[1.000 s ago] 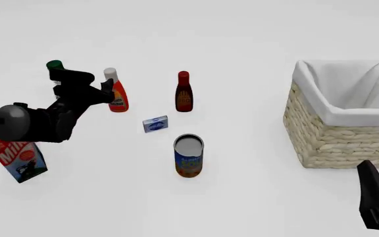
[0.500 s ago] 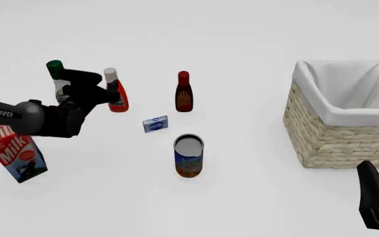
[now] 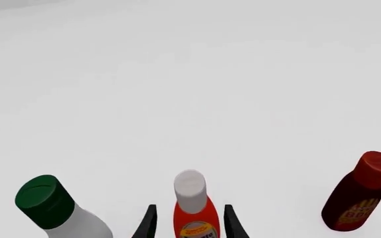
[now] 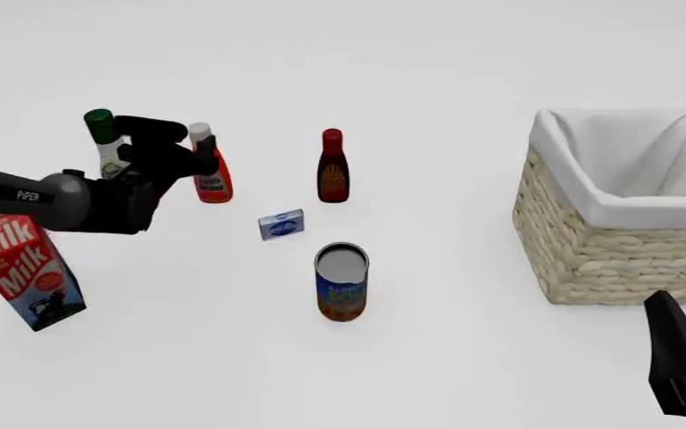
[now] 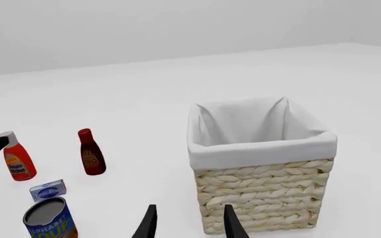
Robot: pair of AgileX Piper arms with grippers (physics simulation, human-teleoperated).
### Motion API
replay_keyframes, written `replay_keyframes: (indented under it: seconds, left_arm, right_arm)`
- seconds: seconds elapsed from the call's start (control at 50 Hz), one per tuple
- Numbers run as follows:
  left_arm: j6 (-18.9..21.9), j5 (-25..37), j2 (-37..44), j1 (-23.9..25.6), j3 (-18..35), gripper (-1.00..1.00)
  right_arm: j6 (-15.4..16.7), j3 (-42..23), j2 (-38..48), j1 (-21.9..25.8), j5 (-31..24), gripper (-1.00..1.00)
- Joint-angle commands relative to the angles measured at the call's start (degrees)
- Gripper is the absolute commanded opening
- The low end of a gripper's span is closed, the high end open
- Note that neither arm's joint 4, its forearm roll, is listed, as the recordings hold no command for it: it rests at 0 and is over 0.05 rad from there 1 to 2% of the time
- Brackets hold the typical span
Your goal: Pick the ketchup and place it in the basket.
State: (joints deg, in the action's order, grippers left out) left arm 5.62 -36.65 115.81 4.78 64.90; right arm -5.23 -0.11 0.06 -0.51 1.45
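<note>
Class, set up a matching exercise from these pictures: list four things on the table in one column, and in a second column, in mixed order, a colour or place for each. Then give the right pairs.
Things
1. ketchup
2. dark sauce bottle
3. white bottle
4. basket

Descriptions
A. green cap
B. white cloth lining over the rim
C. between the fingers of the left gripper
D. red cap, standing apart to the right of the ketchup in the front view

Pairs: 1-C, 2-D, 3-A, 4-B
</note>
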Motion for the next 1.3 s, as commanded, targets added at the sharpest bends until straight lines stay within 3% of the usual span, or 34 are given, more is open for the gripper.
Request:
replay_keyframes:
  seconds: [0.02,1.3]
  left_arm:
    - [0.12,0.91,1.64,-0.11,2.67,1.00]
    - [-0.78,4.07,11.75,-0.21,13.90,1.00]
  right_arm:
    - [0.04,0.00,0.02,0.11,-0.07,1.00]
    - [-2.69,0.05,0.66,-1.16,-0.80,1.00]
